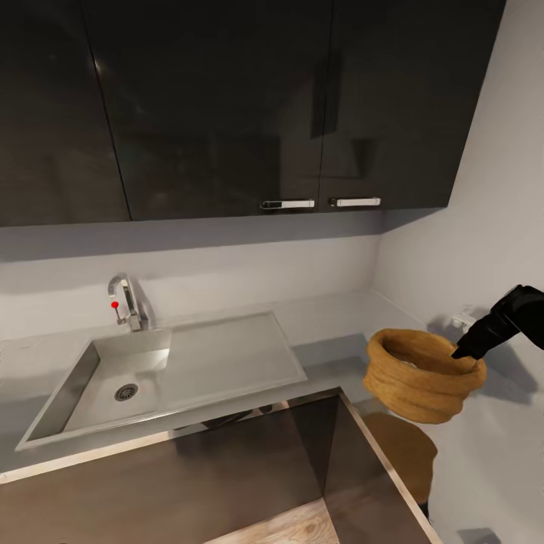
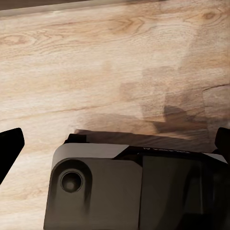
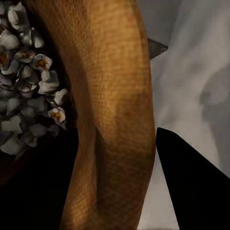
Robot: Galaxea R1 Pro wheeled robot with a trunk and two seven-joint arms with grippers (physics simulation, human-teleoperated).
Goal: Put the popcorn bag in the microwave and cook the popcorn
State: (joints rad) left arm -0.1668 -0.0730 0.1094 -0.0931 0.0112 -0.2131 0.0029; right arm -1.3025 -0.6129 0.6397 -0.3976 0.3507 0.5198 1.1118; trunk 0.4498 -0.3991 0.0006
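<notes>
Tan cloth, wrinkled and soft: the bag [image 1: 419, 378] is sitting on the steel bench [image 1: 332, 355] in the corner, right of the sink [image 1: 113, 378], and will probably sag if squeezed low on its folded sides. Its thick rolled rim is looking like the firmest hold. The right end effector [image 1: 470, 353] is straddling that rim, one finger inside and one finger [image 3: 191, 182] outside; whether it is already pinching is hard to tell. Inside, whitish popcorn [image 3: 28, 86] is lying heaped, so the bag should be kept upright. The left end effector [image 2: 115, 139] is hanging over wooden floor [image 2: 96, 57], fingers apart.
</notes>
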